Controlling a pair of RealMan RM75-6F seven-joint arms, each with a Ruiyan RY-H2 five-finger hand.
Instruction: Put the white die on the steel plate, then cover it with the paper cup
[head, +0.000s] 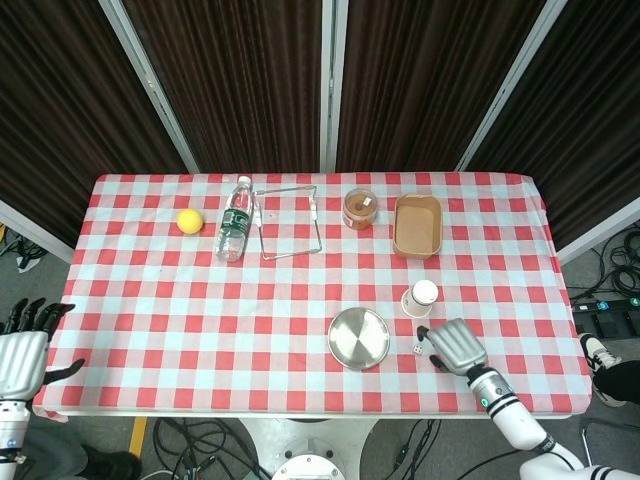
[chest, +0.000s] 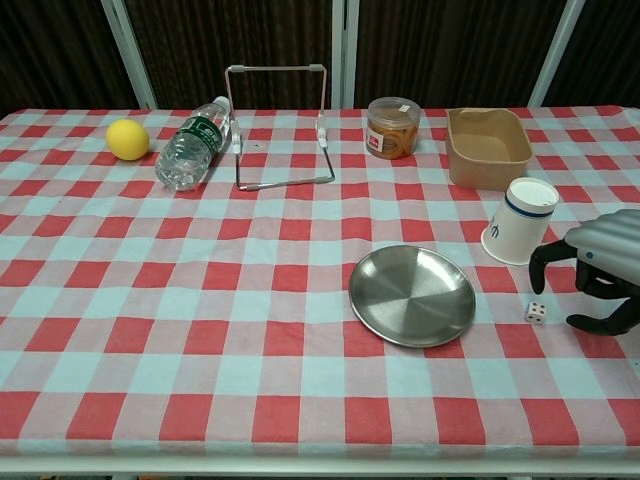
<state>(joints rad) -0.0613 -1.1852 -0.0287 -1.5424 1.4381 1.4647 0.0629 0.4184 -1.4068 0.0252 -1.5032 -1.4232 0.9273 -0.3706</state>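
Observation:
The white die (chest: 536, 312) (head: 417, 349) lies on the cloth just right of the steel plate (chest: 411, 295) (head: 359, 338). The paper cup (chest: 519, 221) (head: 420, 298) stands upside down behind the die. My right hand (chest: 598, 270) (head: 455, 346) hovers just right of the die, fingers curled downward and apart, holding nothing, with its fingertips close beside the die. My left hand (head: 22, 352) hangs off the table's left edge, fingers spread and empty.
At the back stand a lemon (chest: 127, 139), a lying water bottle (chest: 194, 145), a wire rack (chest: 279, 125), a snack jar (chest: 392, 127) and a brown box (chest: 487, 146). The checked cloth's front edge (chest: 300, 455) runs close below the plate.

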